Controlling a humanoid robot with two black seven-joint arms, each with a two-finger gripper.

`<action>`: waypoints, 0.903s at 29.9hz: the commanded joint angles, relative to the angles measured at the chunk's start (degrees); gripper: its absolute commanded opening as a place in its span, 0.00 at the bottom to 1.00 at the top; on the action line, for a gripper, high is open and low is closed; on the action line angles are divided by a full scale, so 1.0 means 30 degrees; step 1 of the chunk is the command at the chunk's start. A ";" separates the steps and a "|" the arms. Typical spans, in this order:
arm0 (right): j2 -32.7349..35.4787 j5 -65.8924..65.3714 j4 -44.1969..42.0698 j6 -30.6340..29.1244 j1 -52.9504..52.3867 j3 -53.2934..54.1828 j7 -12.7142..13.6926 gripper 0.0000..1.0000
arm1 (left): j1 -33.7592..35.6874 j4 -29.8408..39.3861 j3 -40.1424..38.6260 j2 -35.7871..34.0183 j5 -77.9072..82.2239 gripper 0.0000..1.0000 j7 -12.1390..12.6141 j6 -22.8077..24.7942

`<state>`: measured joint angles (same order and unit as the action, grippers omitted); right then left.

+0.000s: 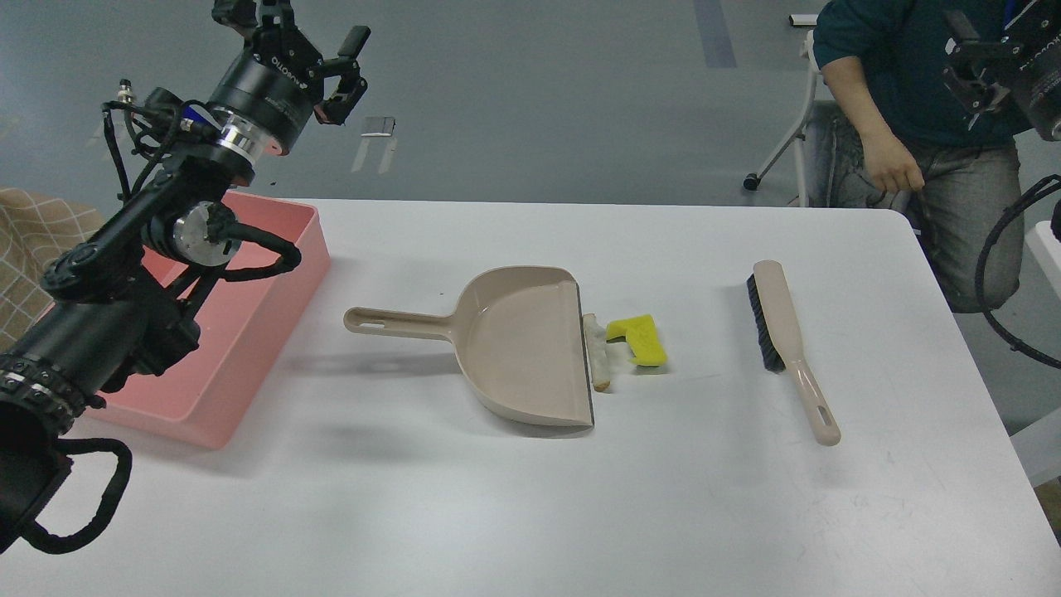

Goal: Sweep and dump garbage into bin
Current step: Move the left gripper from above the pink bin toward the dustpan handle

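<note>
The garbage lies mid-table: a yellow L-shaped sponge piece [638, 338] and a whitish bread-like wedge [595, 354] resting against the lip of the beige dustpan [522, 348]. The pink bin [253, 315] stands at the table's left edge. A beige black-bristled brush [787, 340] lies at the right. My left gripper [295, 35] is raised high above the bin's far end, open and empty. My right gripper [978, 75] is high at the top right, partly cut off by the view's edge, far from the brush; its fingers cannot be told apart.
A person [903, 99] sits behind the table's far right corner beside a wheeled chair [792, 133]. A tan checked cloth [33, 249] shows left of the bin. My left arm [124, 274] crosses over the bin.
</note>
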<state>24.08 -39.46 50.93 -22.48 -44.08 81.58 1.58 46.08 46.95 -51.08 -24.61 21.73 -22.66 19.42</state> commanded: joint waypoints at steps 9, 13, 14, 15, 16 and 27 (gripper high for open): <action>0.0146 0.0000 0.0163 0.0080 -0.0191 -0.0915 0.0060 1.00 | 0.0195 0.0084 0.0299 -0.2167 0.0023 0.98 0.0727 0.0586; 0.0117 -0.0001 0.0162 0.0606 -0.0220 -0.0915 0.0031 1.00 | 0.0225 0.0084 0.0269 -0.2167 -0.0035 0.98 0.0874 0.0499; 0.0088 0.0057 0.0192 0.0636 -0.0104 -0.0886 -0.0086 1.00 | 0.0196 0.0084 0.0269 -0.2138 -0.0035 0.98 0.0846 0.0498; 0.0030 0.0058 0.0221 0.0579 0.0013 -0.0827 -0.0145 1.00 | 0.0138 0.0171 0.0269 -0.2080 0.0052 0.98 0.0584 0.0585; 0.0029 0.0058 0.0221 0.0578 0.0043 -0.0827 -0.0145 1.00 | 0.0137 0.0288 0.0240 -0.2079 0.0052 0.98 0.0524 0.0586; 0.0146 0.0058 0.0368 0.0578 0.0102 -0.0856 -0.0145 1.00 | 0.0020 0.1547 0.0970 -0.1814 0.0287 0.98 -0.1089 0.0059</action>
<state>24.47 -39.28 51.86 -20.75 -43.86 79.02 1.14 46.22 49.96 -49.80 -29.70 22.44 -25.62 19.95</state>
